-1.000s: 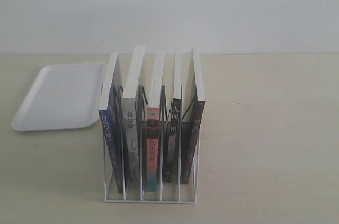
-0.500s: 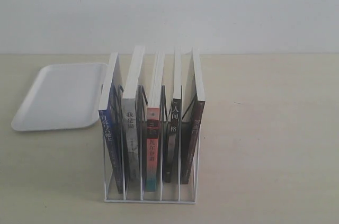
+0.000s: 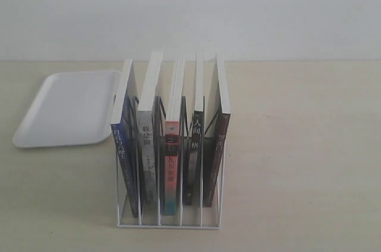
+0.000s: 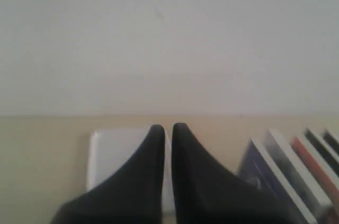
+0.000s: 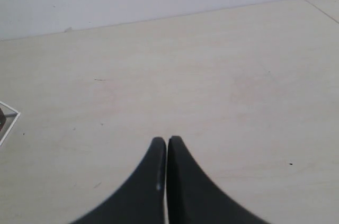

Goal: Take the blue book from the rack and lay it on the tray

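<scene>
Honestly, nothing is changing here. Over the last second the exterior view is staying exactly the same, with the books, rack and tray all sitting where they were, and no arm is showing up in it. So I'm reading this as the very start: the reach isn't underway yet and the whole job is still waiting.

The left tool is hanging over the desk with its two fingers pressed almost together, just a sliver between them, pinching nothing. Its camera is looking at the tray and, off to one side, the row of books. The right tool is also squeezed together and gripping nothing, facing bare desk.

The blue book is standing in the end slot of the rack, the slot nearest the tray. It's a thin paperback showing a dark blue spine with white characters and white page edges on top, and it's leaning its top toward the tray. Next to it are a grey-spined book and then the red-spined book, so whichever tool is going in will be needing to spread first and pick that end slot.
</scene>
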Robot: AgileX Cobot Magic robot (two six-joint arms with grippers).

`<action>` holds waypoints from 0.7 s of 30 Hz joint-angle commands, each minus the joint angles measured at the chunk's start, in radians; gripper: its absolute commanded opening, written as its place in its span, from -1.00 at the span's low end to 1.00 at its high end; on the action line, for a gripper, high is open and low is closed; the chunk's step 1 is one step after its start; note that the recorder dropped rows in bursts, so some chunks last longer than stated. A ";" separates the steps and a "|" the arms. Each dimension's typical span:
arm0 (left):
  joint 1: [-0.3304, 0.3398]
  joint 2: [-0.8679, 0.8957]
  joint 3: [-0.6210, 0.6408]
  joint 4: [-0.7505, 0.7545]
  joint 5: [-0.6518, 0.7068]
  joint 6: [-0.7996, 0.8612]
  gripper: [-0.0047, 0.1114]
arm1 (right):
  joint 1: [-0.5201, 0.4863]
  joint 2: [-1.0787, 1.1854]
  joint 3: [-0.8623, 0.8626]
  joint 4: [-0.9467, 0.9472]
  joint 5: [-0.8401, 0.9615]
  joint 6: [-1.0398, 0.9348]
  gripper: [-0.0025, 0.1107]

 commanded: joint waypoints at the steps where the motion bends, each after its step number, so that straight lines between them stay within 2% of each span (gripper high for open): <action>1: -0.004 0.142 -0.110 -0.237 0.311 0.305 -0.84 | -0.002 -0.005 -0.001 -0.002 -0.016 -0.006 -0.96; 7: -0.004 0.233 -0.065 -0.375 0.330 0.405 -0.84 | -0.002 -0.005 -0.001 -0.002 -0.016 -0.006 -0.96; 13: -0.010 0.226 0.114 -0.406 0.186 0.399 -0.84 | -0.002 -0.005 -0.001 -0.002 -0.016 -0.006 -0.96; 18: -0.048 0.224 0.105 -0.436 0.223 0.419 -0.84 | -0.002 -0.005 -0.001 -0.002 -0.016 -0.006 -0.96; 21: -0.079 0.224 0.105 -0.448 0.176 0.443 -0.84 | -0.002 -0.005 -0.001 -0.002 -0.016 -0.006 -0.96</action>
